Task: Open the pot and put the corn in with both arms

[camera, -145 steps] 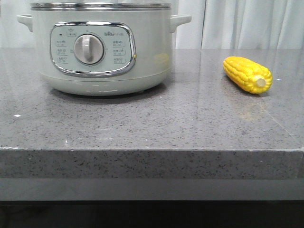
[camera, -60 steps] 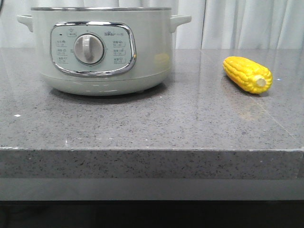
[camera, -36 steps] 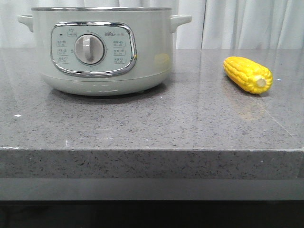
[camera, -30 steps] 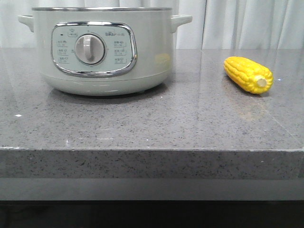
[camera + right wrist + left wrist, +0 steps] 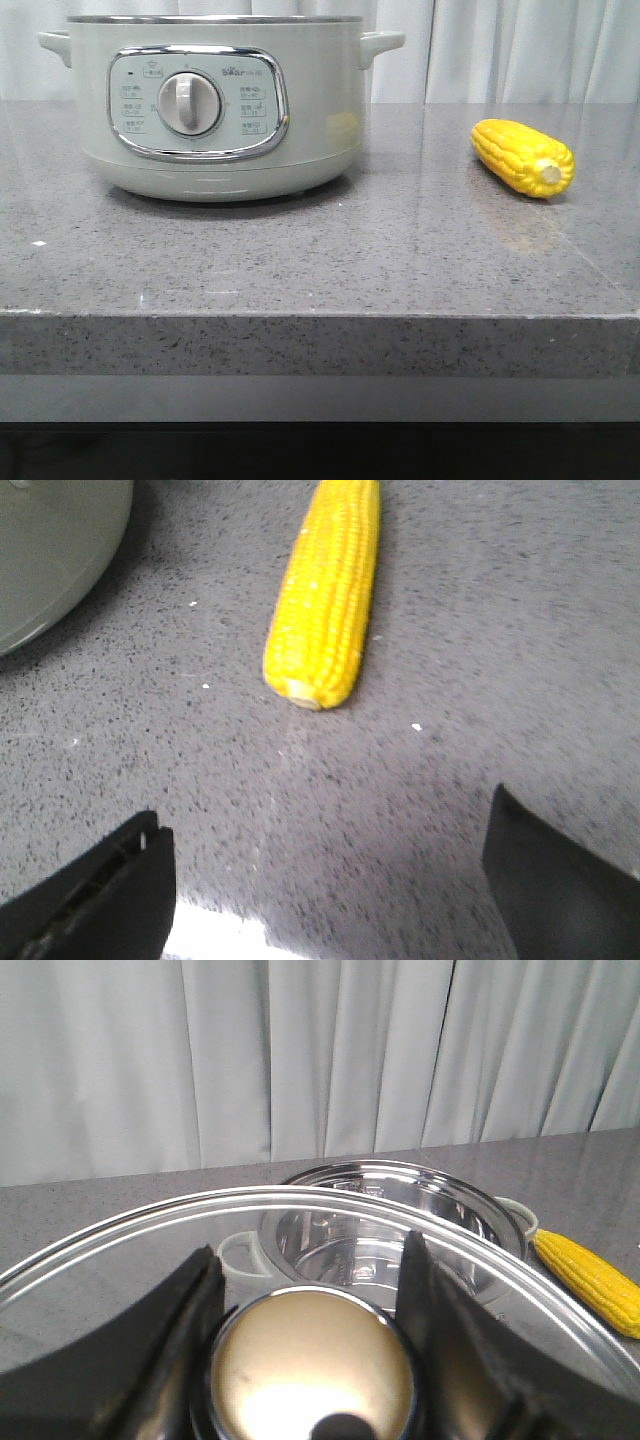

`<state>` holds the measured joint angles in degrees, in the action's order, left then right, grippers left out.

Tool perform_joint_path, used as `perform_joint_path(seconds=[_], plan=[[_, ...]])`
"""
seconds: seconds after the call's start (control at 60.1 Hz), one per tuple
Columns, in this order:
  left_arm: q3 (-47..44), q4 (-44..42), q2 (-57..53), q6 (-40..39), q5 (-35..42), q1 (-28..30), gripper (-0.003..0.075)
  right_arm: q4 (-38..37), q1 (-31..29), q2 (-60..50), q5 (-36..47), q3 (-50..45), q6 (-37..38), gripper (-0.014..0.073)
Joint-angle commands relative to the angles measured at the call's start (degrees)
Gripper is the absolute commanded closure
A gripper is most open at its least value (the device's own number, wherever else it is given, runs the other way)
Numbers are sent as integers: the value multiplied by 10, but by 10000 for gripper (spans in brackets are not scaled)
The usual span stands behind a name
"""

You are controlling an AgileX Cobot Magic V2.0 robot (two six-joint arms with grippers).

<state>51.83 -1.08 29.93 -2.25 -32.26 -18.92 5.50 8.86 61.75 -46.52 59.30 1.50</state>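
The pot (image 5: 220,110) stands at the back left of the counter with no lid on it; the left wrist view looks into its steel inside (image 5: 400,1225). My left gripper (image 5: 308,1252) is shut on the round metal knob (image 5: 312,1370) of the glass lid (image 5: 120,1232), held up above and to one side of the pot. The corn (image 5: 522,157) lies on the counter at the right, stub end toward the front. My right gripper (image 5: 325,815) hangs open over bare counter a short way from the corn's stub end (image 5: 325,595). Neither gripper shows in the front view.
The grey speckled counter (image 5: 320,260) ends in a front edge close to the camera. White curtains (image 5: 520,50) hang behind it. The pot's wall (image 5: 50,550) is off to one side of the corn in the right wrist view.
The lid rim seen on top of the pot 2.4 s ago has gone up out of the front view. The pot has not moved. The corn has not moved.
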Motion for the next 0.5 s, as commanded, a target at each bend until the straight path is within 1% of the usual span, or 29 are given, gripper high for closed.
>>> perform_joint_path(seconds=[0.0,0.233,0.483], plan=[[11,1,-17,-3,80,1,532,3,9,41,17,56,-5,-43],[11,1,-20,-3,76,1,532,3,11,184,-12,162,-5,-43],[11,1,-20,-3,76,1,532,3,11,286,-20,234,-5,-43]])
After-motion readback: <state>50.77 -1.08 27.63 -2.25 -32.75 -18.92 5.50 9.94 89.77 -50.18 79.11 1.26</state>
